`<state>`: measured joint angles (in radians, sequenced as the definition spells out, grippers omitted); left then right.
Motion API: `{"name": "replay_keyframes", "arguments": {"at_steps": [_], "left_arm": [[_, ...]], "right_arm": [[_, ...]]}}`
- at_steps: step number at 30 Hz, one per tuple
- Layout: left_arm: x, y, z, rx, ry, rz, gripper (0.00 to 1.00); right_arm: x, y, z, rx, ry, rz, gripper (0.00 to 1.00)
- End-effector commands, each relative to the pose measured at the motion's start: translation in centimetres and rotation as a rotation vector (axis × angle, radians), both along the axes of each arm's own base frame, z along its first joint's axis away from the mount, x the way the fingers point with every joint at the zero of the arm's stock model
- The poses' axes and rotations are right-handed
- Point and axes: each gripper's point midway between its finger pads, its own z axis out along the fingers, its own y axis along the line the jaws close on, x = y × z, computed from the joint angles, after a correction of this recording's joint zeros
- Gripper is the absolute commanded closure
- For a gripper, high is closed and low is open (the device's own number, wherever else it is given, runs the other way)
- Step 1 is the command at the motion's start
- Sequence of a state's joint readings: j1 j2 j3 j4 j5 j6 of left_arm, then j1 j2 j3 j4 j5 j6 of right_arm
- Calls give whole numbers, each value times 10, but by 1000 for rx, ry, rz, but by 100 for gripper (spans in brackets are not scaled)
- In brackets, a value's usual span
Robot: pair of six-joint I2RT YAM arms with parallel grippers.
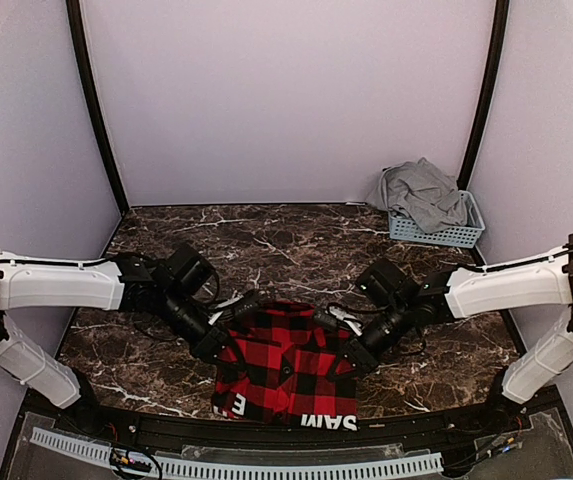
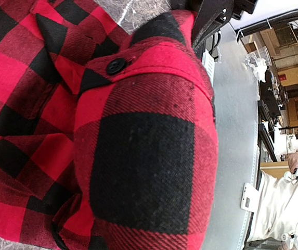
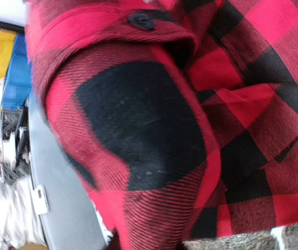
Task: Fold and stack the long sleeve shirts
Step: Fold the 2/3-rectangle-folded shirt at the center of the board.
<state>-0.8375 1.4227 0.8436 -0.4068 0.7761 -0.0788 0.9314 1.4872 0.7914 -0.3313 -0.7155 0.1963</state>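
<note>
Red-and-black check shirt (image 1: pixel 284 365): lower centre of the top view, lying on the dark marble table (image 1: pixel 266 240) near its bottom edge, between the 2 arms. White letters (image 1: pixel 328 422) along the bottom hem, upside down from this camera.

Left gripper (image 1: pixel 216 345): at the left edge of the check shirt, touching the cloth, with the arm reaching in from the left of the frame. Left wrist view filled by a raised fold of the check shirt (image 2: pixel 138 172), very close to the lens, with 1 black button (image 2: pixel 116 65) in the upper middle. Fingers hidden behind the cloth. Jaw opening: cannot tell. Grip on the cloth: cannot tell.

Right gripper (image 1: pixel 354 355): at the right edge of the same shirt, touching the cloth, with the arm reaching in from the right of the frame. Right wrist view likewise filled by a bulging fold of the check shirt (image 3: pixel 138 120), with 1 black button (image 3: pixel 141 20) at the top. Fingers hidden. Jaw opening and grip: cannot tell.

Grey shirt (image 1: pixel 421 190): upper right of the top view, crumpled, heaped in the pale blue slatted basket (image 1: pixel 446 235) and spilling over its rim. Well apart from both grippers and from the check shirt.
</note>
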Motion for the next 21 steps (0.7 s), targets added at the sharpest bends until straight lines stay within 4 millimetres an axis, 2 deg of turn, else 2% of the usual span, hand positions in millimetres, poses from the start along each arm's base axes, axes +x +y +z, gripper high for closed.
{"name": "replay_keyframes", "arguments": {"at_steps": [1, 4, 7, 11, 14, 21], "left_arm": [[9, 4, 9, -52, -9, 28, 100], [19, 7, 10, -61, 21, 67, 100], [29, 10, 11, -70, 47, 100, 100], [49, 13, 12, -83, 76, 152, 100], [68, 16, 8, -74, 113, 205, 100], [118, 28, -5, -47, 169, 331, 100]], "right_arm": [[2, 6, 13, 85, 18, 31, 100], [13, 6, 21, 84, 17, 7, 100], [33, 5, 33, 87, 5, -31, 100], [59, 3, 33, 58, 23, -65, 100], [75, 8, 33, 50, 25, -64, 100], [122, 19, 25, 20, 9, -82, 91]]}}
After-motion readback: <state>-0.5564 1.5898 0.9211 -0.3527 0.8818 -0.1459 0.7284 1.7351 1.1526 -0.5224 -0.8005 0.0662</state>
